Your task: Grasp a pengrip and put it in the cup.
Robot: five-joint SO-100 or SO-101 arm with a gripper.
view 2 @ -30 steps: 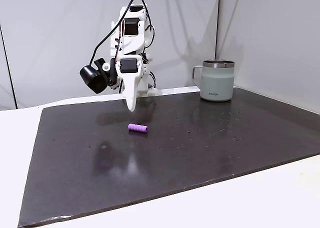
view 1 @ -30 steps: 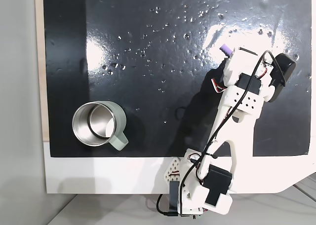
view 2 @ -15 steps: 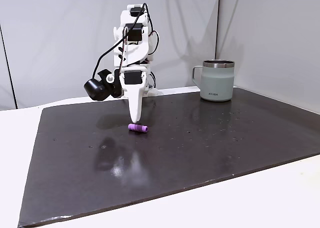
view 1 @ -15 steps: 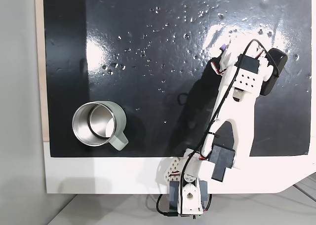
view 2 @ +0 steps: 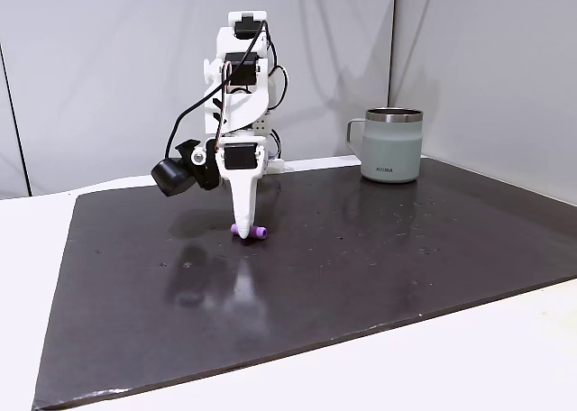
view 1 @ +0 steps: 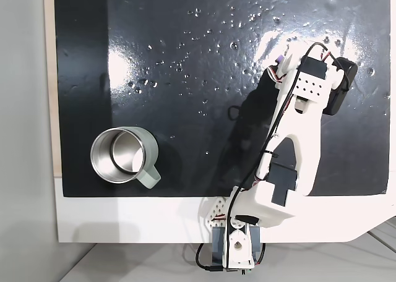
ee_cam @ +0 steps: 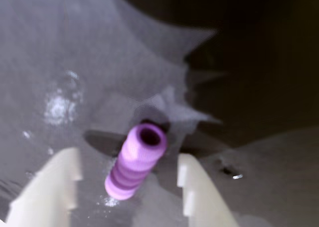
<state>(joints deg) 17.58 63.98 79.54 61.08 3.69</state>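
Dark glossy matting (view 2: 379, 267) covers the table, with the cup (view 1: 122, 156) at lower left in a fixed view. At the wrist view's lower centre, the gripper (ee_cam: 128, 184) stands spread apart, the pengrip (ee_cam: 135, 162) lying between its fingers (ee_cam: 197, 187), touching neither.

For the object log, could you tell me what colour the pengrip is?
The pengrip is light purple, with ribbed rings, clearest in the wrist view.
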